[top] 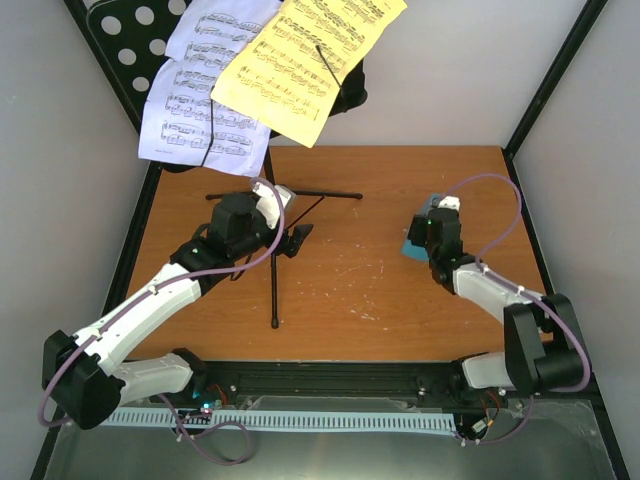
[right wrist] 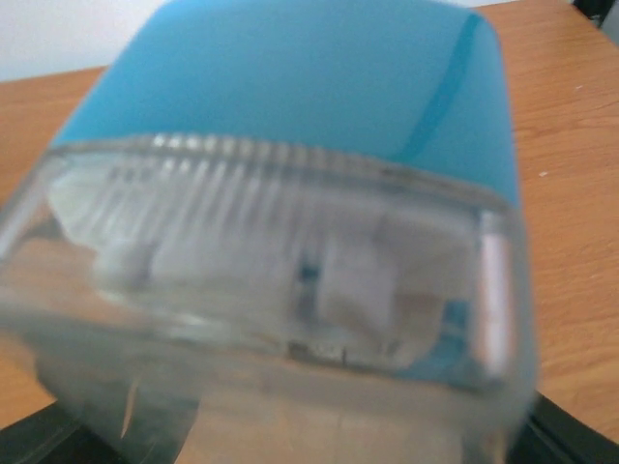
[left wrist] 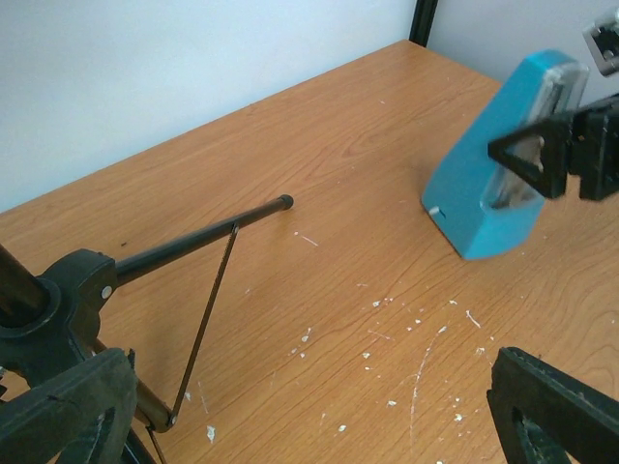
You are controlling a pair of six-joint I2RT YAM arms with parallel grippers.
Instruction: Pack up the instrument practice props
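**A:** What does the surface look like?

**B:** It is a brown wood-grain tabletop [top: 400,310]. Small white chips [top: 365,315] are scattered over the wood, mostly around the middle and toward the near edge.

**A:** What rests on it?

**B:** The black metal tripod foot of a music stand [top: 276,295] stands in the left half. One thin leg runs along the far edge and another points straight at the near edge. In the right half, nearer the far edge, is a small blue wedge-shaped metronome with a clear plastic front [top: 412,245]. It is tilted, and it is unclear whether its lower corner touches the wood.
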